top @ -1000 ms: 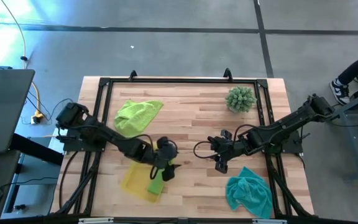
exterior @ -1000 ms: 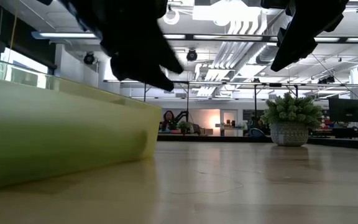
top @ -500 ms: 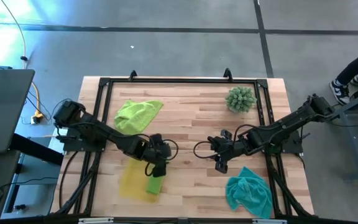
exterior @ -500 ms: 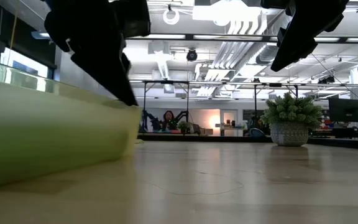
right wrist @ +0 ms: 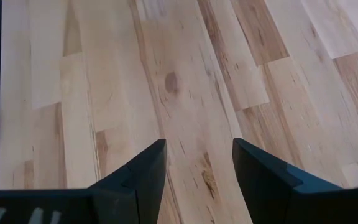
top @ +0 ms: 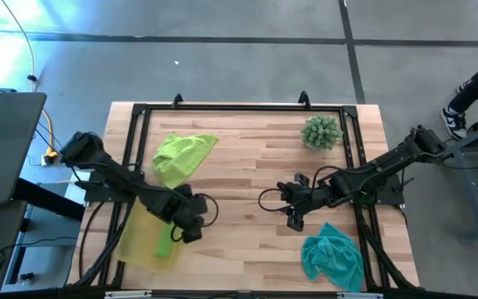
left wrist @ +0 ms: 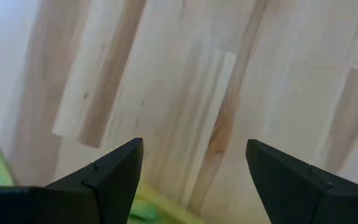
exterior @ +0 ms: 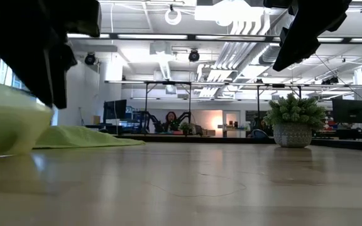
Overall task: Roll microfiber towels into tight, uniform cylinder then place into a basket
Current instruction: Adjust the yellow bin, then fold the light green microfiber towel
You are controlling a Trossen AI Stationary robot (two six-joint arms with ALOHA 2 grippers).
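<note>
One down, two to go: a rolled lime-green towel (top: pixel 163 241) lies inside the yellow basket (top: pixel 135 245) at the table's front-left corner, while a second lime-green towel (top: pixel 181 153) sits crumpled and unrolled toward the back left of the table (top: pixel 247 158) and the teal towel (top: pixel 332 257) lies bunched at the front right. By that count roughly a third of the job appears finished; both loose cloths have yet to be flattened, rolled and carried to the basket.

The left gripper (top: pixel 191 223) hangs just beside the basket's right edge, its dark fingers (left wrist: pixel 114 171) spread wide and holding nothing, bare wood showing between them in the wrist view. The right gripper (top: pixel 293 214) waits over the middle of the table, near the teal towel but apart from it, its fingers (right wrist: pixel 138 171) likewise parted and empty. A spiky green plant (top: pixel 321 132) stands at the back right, well clear of both arms.

Much stays out of sight. From above, the left arm covers part of the basket's right side, and the roll's tightness cannot be judged through the translucent plastic; it may be looser than it looks. The table-level camera catches only a curved corner of the basket (exterior: pixel 8 122) at its edge, the flat green towel (exterior: pixel 83 136) behind it, and the potted plant (exterior: pixel 293 122), with both arms cut off as dark shapes overhead. The teal towel does not show there at all. A sliver of green at the rim of the left wrist view is too small to identify.
</note>
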